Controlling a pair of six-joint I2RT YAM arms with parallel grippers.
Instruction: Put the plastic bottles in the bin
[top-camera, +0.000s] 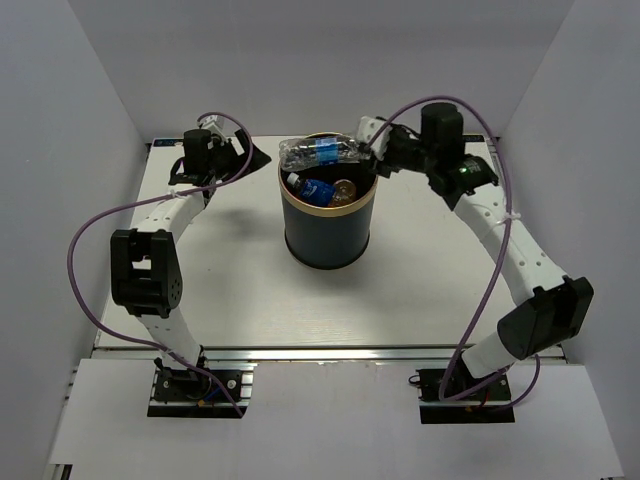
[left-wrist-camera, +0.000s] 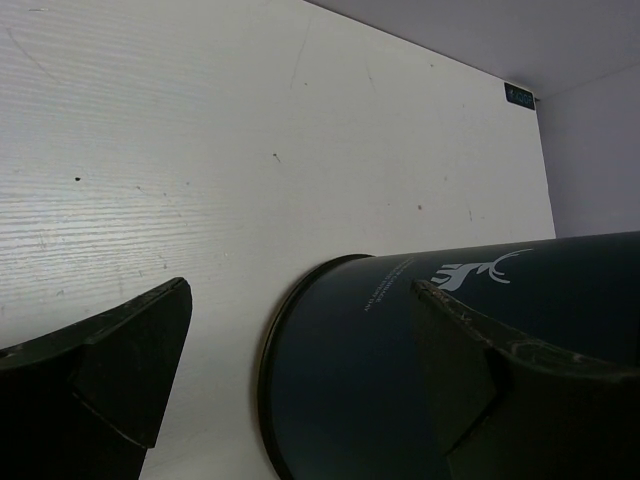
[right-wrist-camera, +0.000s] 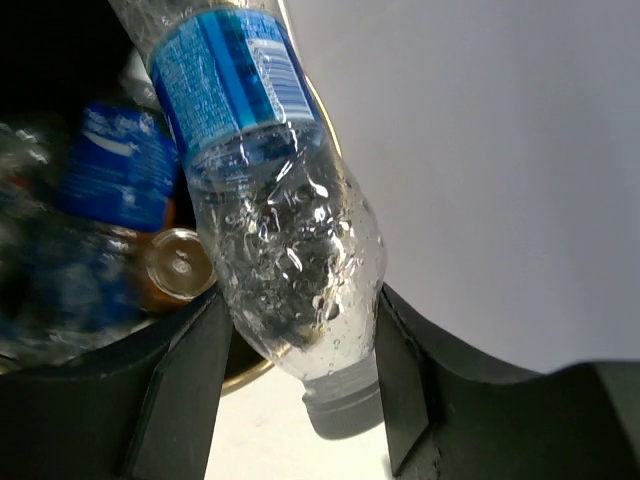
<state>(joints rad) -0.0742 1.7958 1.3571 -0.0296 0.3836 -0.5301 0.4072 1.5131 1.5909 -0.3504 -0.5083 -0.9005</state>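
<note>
- 2 arms, left arm (top-camera: 148, 272) and right arm (top-camera: 512, 250): white links, bulky black joint housings.
- Purple cable (top-camera: 71, 258) loops along each.
- Small green light (top-camera: 465, 171) glows near right wrist.

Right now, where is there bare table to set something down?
Bare: the table between the bin and the near edge, and left of the bin. Crowded: the bin's mouth, bottles inside, the right gripper holding a bottle over its rim.
</note>
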